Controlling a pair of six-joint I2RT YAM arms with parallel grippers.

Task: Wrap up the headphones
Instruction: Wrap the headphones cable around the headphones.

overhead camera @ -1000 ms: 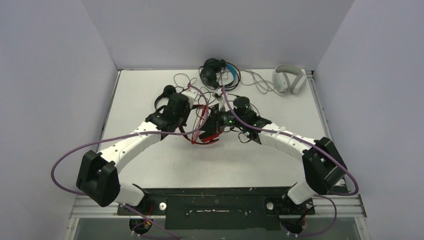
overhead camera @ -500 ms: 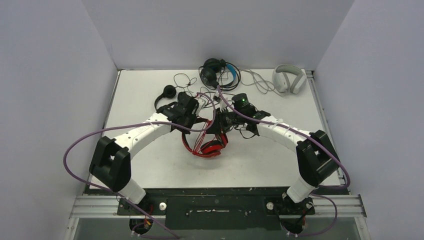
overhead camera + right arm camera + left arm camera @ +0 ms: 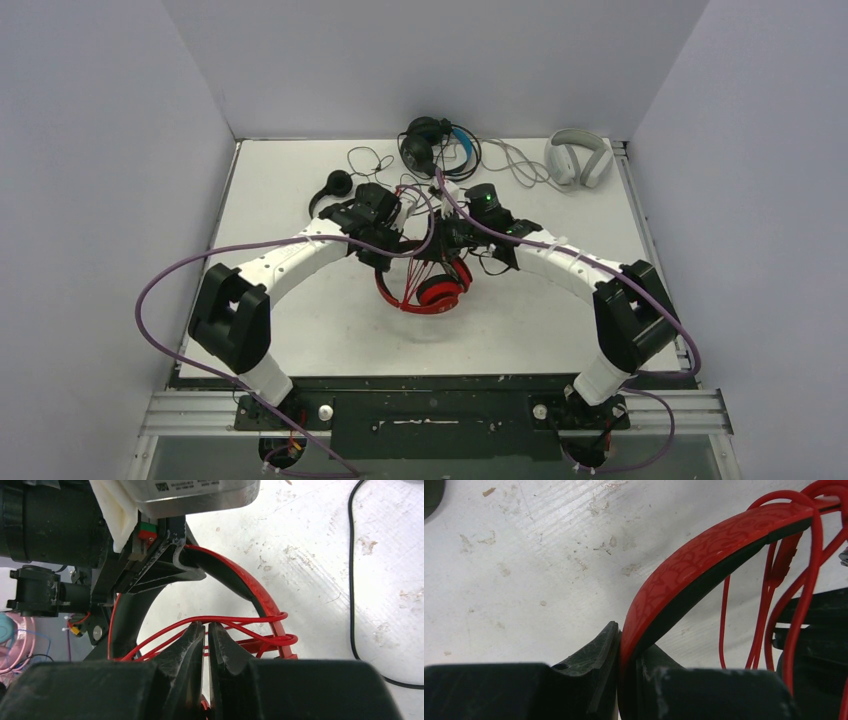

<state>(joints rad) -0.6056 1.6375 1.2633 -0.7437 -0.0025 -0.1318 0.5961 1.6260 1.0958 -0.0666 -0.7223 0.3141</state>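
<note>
Clamping the headband point(image 3: 699, 560) of the red headphones point(image 3: 437, 292), the left tool point(image 3: 626, 645) holds them at the middle of the worktop point(image 3: 300, 330). The right tool point(image 3: 206, 627) is closed. A red cable point(image 3: 250, 618) crosses its tips, and any grip on it cannot be confirmed. Black-blue headphones point(image 3: 432, 145) and white headphones point(image 3: 577, 158) lie far.

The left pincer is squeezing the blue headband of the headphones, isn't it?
Not blue. The left pincer is squeezing the red headband of the headphones, as the left wrist view shows.
</note>
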